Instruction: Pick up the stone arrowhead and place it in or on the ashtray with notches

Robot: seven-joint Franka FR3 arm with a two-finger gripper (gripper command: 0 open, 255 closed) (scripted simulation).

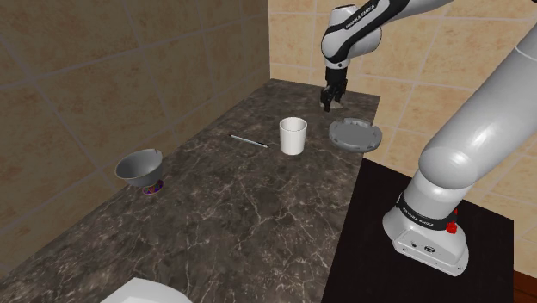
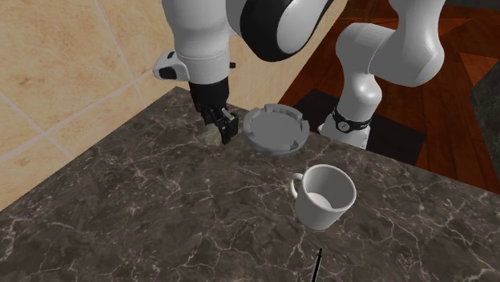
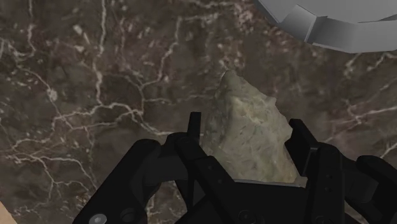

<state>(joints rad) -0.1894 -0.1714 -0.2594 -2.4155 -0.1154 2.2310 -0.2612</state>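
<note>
Dark marbled counter point(image 1: 258, 215) under tan tiles carries a grey ashtray point(image 1: 354, 135). Near its rim, low over the counter, the gripper point(image 3: 246, 130) clasps the pale arrowhead point(image 3: 249, 102) by its flanks. Its long axis lies crosswise to the squeeze, tip jutting beyond the fingertips

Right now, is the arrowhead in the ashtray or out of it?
Out. The arrowhead is clasped in the gripper over the dark counter, beside the ashtray rim. Lifted or resting: cannot tell.
</note>
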